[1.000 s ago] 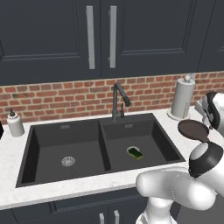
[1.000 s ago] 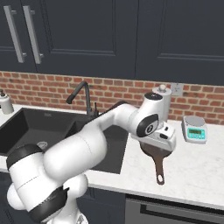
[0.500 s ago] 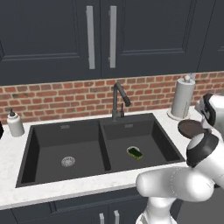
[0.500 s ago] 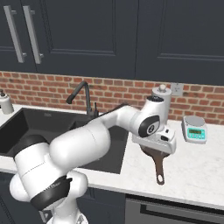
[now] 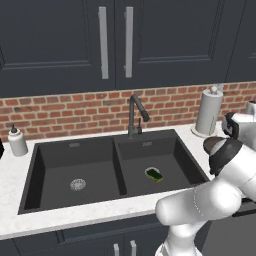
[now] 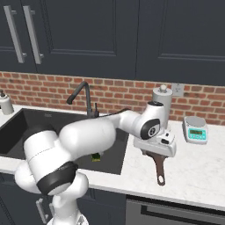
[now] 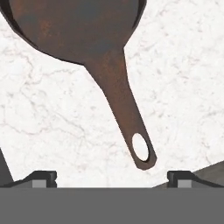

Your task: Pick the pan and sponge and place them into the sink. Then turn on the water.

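The dark brown pan [image 7: 78, 26] rests on the white marble counter right of the sink, its handle [image 7: 127, 109] pointing at the counter's front edge. My gripper [image 7: 111, 177] hangs open just above the handle's end, one fingertip on each side, touching nothing. From the right base view, the hand [image 6: 154, 145] covers the pan's bowl and only the pan handle [image 6: 159, 169] sticks out. The pan [image 5: 214, 144] peeks out behind my arm. The yellow and green sponge [image 5: 154, 174] lies in the right basin of the black sink [image 5: 55, 175]. The faucet [image 5: 134, 115] runs no water.
A paper towel roll [image 5: 208, 112] stands behind the pan by the brick wall. A small scale [image 6: 196, 129] sits to the pan's right. A soap dispenser [image 5: 17, 141] is left of the sink. My arm's elbow bulges over the counter's front edge.
The hand has come down a little over the pan's handle and the elbow has shifted. The jaws stay wide open. Pan and sponge have not moved.
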